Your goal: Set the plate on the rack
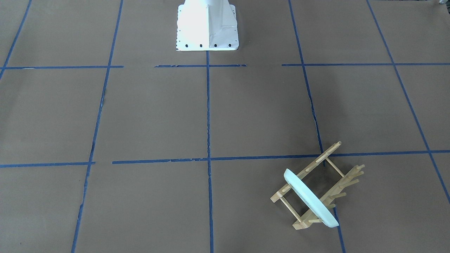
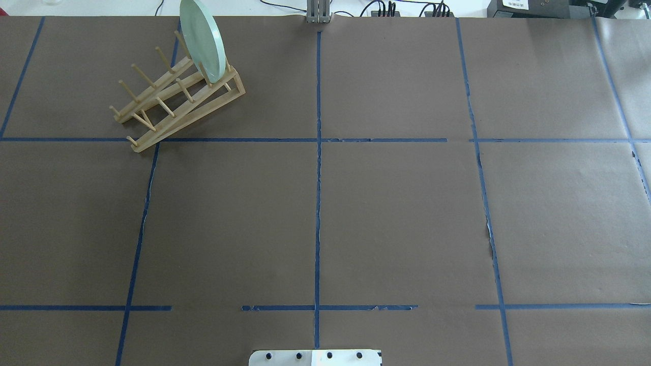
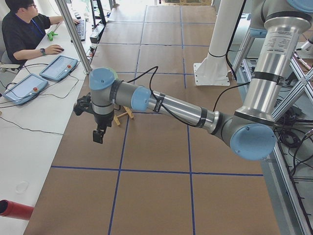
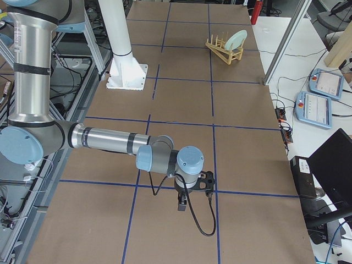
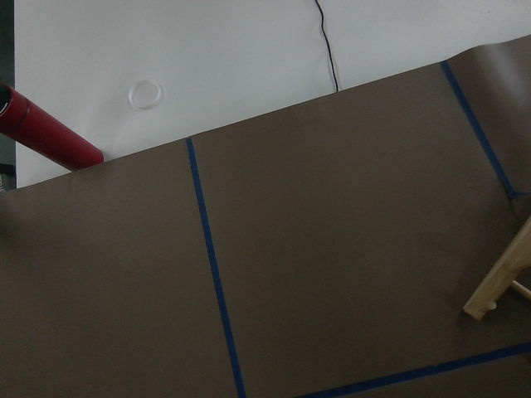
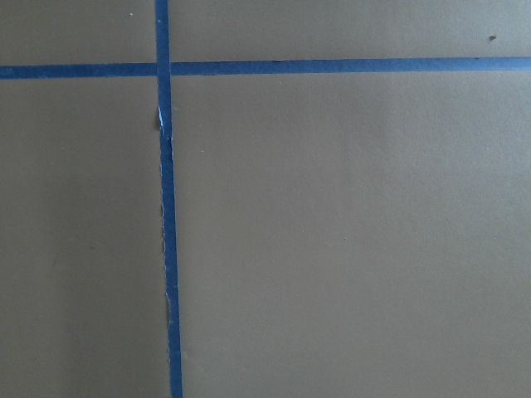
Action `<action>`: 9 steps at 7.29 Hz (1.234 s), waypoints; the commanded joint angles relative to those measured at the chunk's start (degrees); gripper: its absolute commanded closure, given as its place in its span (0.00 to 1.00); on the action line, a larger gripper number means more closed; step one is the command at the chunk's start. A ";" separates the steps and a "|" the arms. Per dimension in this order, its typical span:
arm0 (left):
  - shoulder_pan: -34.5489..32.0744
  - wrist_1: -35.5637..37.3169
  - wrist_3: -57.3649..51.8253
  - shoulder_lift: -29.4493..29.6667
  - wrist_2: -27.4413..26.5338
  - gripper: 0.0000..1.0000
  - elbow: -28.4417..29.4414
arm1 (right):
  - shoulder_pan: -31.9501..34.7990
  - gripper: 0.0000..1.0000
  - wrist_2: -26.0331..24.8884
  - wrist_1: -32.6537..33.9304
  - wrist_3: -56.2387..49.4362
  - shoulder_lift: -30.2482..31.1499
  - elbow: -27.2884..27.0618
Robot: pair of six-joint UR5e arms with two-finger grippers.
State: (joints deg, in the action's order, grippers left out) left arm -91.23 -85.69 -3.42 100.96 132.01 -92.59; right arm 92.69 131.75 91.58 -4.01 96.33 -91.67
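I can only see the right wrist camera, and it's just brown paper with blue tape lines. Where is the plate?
Observer: The round pale mint-green plate stands on edge in the small light wooden peg rack, far out on the robot's left.
Operator: Is a hand holding it?
Observer: No. The left gripper hangs near the rack, touching neither.
Operator: And my arm?
Observer: The right gripper hangs over brown paper, far from the rack.
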 commanded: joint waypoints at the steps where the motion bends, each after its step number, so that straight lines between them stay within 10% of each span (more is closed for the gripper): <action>1: -1.49 0.09 -4.74 -8.99 4.04 0.00 2.33 | 0.03 0.00 0.00 0.00 -0.03 0.00 0.00; 9: -1.23 -2.63 -4.40 -10.17 4.04 0.00 3.20 | 0.03 0.00 0.00 0.00 -0.03 0.00 0.00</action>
State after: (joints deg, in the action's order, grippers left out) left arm -92.46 -87.82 -7.90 90.79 136.00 -89.48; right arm 92.71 131.75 91.58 -4.04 96.33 -91.67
